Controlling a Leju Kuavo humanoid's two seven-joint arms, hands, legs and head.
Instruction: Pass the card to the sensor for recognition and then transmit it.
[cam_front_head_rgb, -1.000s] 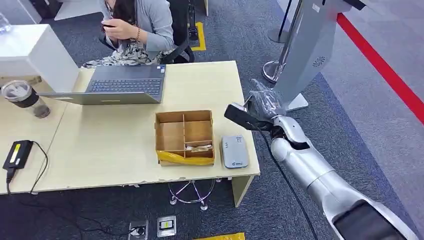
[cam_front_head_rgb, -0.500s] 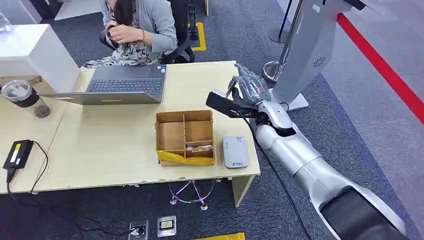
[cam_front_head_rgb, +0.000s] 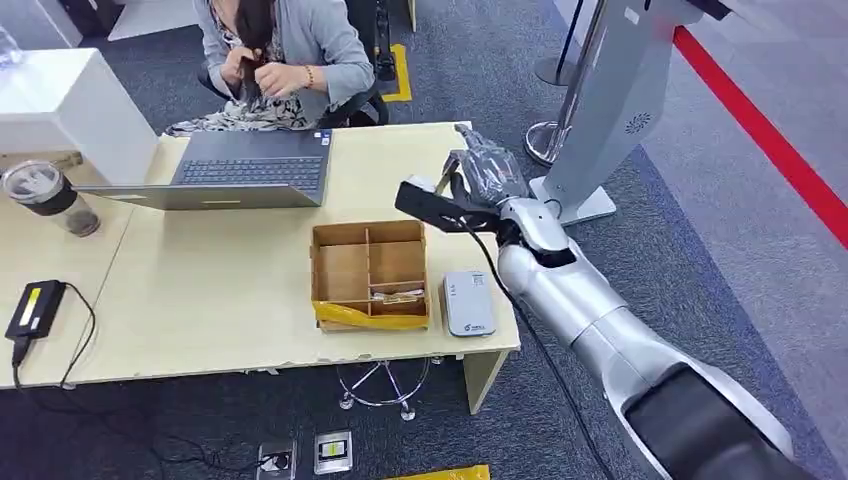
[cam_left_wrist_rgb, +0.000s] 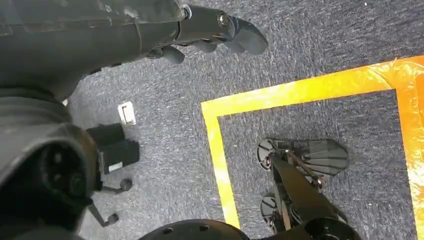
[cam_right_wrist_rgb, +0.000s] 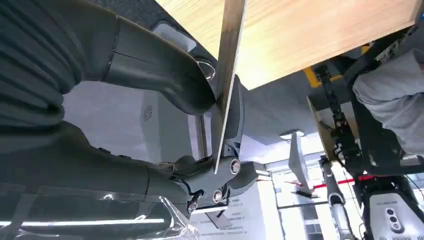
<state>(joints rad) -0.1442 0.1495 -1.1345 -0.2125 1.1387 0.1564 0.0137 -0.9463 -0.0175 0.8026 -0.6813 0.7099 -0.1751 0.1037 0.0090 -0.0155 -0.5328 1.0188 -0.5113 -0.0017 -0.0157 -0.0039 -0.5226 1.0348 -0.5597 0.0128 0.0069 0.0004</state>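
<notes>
My right hand (cam_front_head_rgb: 489, 176) pinches a card (cam_front_head_rgb: 428, 207) and holds it level above the table (cam_front_head_rgb: 230, 270), just behind the cardboard box (cam_front_head_rgb: 367, 231). The right wrist view shows the card (cam_right_wrist_rgb: 227, 75) edge-on, clamped between the thick thumb (cam_right_wrist_rgb: 160, 70) and the fingers. The grey card sensor (cam_front_head_rgb: 469, 303) lies flat near the table's front right corner, to the right of the box and nearer to me than the card. My left hand (cam_left_wrist_rgb: 220, 30) hangs over the carpet with nothing in it.
A laptop (cam_front_head_rgb: 250, 172) stands open at the back of the table, with a seated person (cam_front_head_rgb: 285, 60) behind it. A lidded cup (cam_front_head_rgb: 45, 195) and a black adapter (cam_front_head_rgb: 35, 308) sit at the left. A grey kiosk stand (cam_front_head_rgb: 610, 100) rises right of the table.
My right hand has carried the card leftward and farther from me, from beside the table's right edge to above the tabletop behind the box. The person has moved both hands.
</notes>
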